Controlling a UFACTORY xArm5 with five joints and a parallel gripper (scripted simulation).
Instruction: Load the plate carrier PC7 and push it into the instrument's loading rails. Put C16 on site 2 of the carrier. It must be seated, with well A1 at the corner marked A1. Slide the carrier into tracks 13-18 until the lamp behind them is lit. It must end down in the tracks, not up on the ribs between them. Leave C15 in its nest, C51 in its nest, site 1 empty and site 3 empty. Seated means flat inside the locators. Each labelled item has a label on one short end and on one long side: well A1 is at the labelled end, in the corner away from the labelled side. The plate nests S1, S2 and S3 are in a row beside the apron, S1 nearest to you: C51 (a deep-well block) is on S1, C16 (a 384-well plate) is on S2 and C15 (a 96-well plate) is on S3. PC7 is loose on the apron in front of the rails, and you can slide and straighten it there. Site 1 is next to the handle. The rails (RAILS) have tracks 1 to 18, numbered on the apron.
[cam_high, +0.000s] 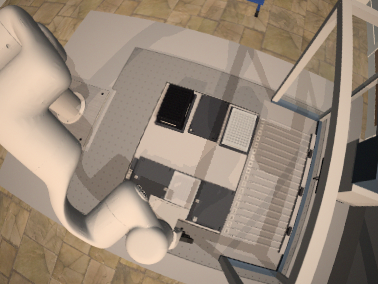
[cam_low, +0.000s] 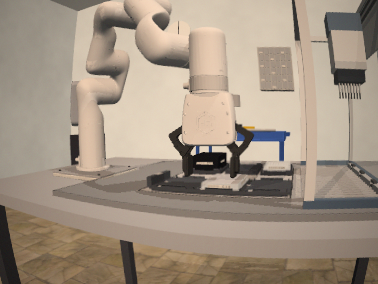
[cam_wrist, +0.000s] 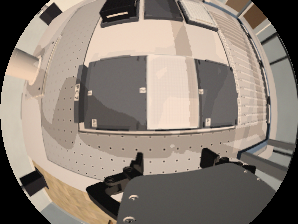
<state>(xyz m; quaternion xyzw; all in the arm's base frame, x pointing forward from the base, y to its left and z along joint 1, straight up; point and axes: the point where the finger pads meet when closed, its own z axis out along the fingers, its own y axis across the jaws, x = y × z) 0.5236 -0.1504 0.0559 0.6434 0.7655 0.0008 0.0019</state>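
The carrier PC7 (cam_high: 215, 206) (cam_low: 167, 185) (cam_wrist: 109, 96) lies on the apron in front of the rails, its handle end away from them. The pale 384-well plate C16 (cam_high: 182, 189) (cam_low: 225, 181) (cam_wrist: 169, 92) lies flat on its middle site. The dark sites on either side of it are bare. Nest S2 (cam_high: 209, 118) (cam_wrist: 161, 8) is bare. The black block C51 (cam_high: 175, 106) (cam_low: 210, 161) (cam_wrist: 120, 8) and the white plate C15 (cam_high: 239, 130) (cam_low: 277, 167) (cam_wrist: 196, 11) sit in their nests. My gripper (cam_low: 210, 172) (cam_wrist: 173, 160) is open and empty, low beside the carrier's near long side.
The ribbed rails (cam_high: 272, 175) (cam_low: 330, 180) (cam_wrist: 249, 50) lie past the carrier's far end, inside the instrument frame (cam_high: 310, 55) (cam_low: 306, 100). A pipetting head (cam_low: 345, 45) hangs above the rails. The arm's base (cam_low: 90, 165) stands at the table's left.
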